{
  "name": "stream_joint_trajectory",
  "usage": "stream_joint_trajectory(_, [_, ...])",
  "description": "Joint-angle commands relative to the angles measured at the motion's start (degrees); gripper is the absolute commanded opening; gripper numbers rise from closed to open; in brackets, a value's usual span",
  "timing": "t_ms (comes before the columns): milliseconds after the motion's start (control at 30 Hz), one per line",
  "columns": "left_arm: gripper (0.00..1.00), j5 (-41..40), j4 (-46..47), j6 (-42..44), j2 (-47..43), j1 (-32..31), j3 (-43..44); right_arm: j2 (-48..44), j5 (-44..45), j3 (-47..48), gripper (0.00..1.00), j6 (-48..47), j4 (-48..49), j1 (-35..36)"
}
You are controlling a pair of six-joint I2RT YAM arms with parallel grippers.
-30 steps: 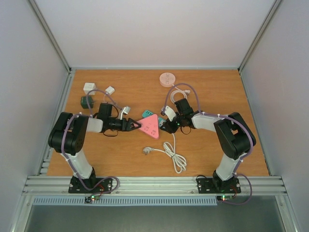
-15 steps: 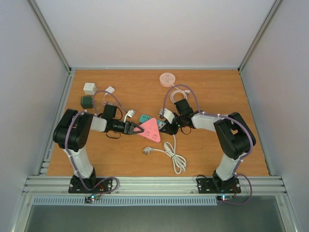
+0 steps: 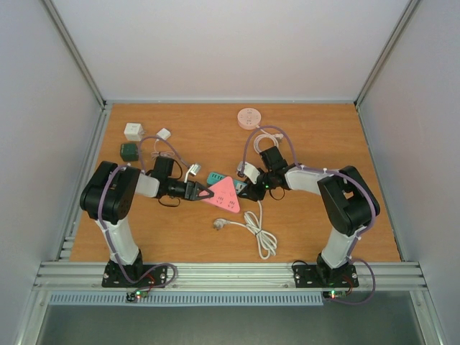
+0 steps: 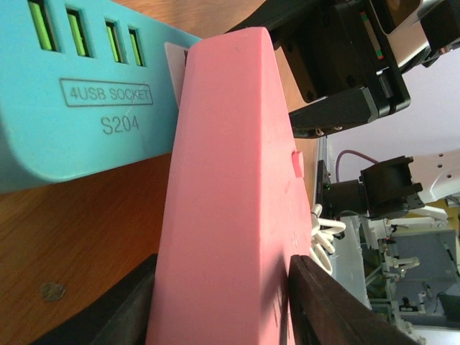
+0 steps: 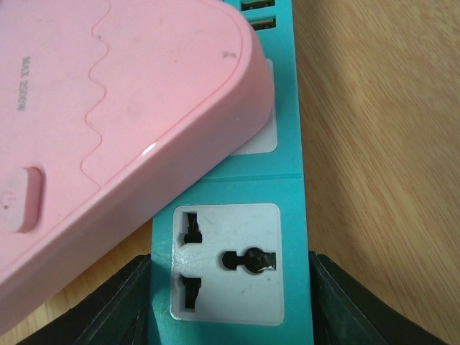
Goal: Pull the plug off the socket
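Note:
The pink triangular plug (image 3: 224, 192) lies mid-table, joined to the teal socket strip (image 3: 215, 176). My left gripper (image 3: 203, 191) reaches it from the left. In the left wrist view the pink plug (image 4: 230, 180) fills the space between both black fingers (image 4: 323, 302), which are still closing on it; the teal socket (image 4: 79, 108) lies behind. My right gripper (image 3: 248, 188) comes from the right. In the right wrist view my right gripper (image 5: 230, 287) is shut on the teal socket (image 5: 230, 259), with the pink plug (image 5: 108, 122) overlapping its far outlets.
A loose white cable with its plug (image 3: 251, 226) lies just in front of the pink plug. A round pink disc (image 3: 249, 117) and a white cable coil (image 3: 269, 136) sit at the back. White cube (image 3: 133, 131), dark green cube (image 3: 129, 151) and small white adapters (image 3: 164, 134) are back left.

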Motion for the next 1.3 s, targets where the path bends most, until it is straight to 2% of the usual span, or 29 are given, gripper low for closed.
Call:
stream_joint_trajectory(0, [0.41,2.52,5.97,-0.42,0.59,-0.35,-1.66,2.9,-0.39,-0.37,0.25,-1.29,-6.25,-0.41])
stream_joint_trajectory(167, [0.36,2.56,11.01,-0.69,-1.06,-0.39,-4.15,3.43,-1.41,0.51,0.24,-1.13,-7.07,-1.1])
stream_joint_trajectory(433, [0.27,4.31,13.21,-1.31,-0.99,-0.39,-4.64,3.88,-1.42,0.9,0.24,-0.56,-6.97,-1.61])
stream_joint_trajectory(533, [0.24,5.5,18.73,-4.78,-1.36,-0.37,-5.92,4.17,-0.81,0.91,0.24,0.06,-6.39,-1.6])
stream_joint_trajectory(867, [0.15,8.52,54.65,-28.55,-1.04,-0.34,-13.05,5.08,0.7,0.8,0.24,1.34,-5.01,-1.65])
stream_joint_trajectory(900, [0.14,8.75,62.93,-31.4,0.18,-0.32,-13.48,4.97,0.67,0.9,0.24,1.51,-5.03,-1.73])
stream_joint_trajectory(967, [0.12,9.03,81.67,-42.79,3.57,-0.2,-14.4,4.82,0.52,1.11,0.24,1.92,-5.2,-2.07])
stream_joint_trajectory(1000, [0.11,9.32,87.64,-50.56,5.65,-0.21,-14.0,4.69,0.49,1.28,0.24,2.09,-5.29,-2.31])
stream_joint_trajectory(1067, [0.07,8.32,88.57,-56.54,6.6,0.41,-13.37,4.38,0.55,1.78,0.24,2.41,-5.72,-2.83])
stream_joint_trajectory(1200, [0.05,7.07,86.1,-56.78,6.06,1.7,-12.61,3.72,1.07,2.13,0.24,2.61,-6.83,-4.06])
stream_joint_trajectory(1267, [0.04,6.6,80.67,-55.33,5.02,2.16,-12.02,3.16,1.42,2.05,0.24,2.72,-6.95,-4.64])
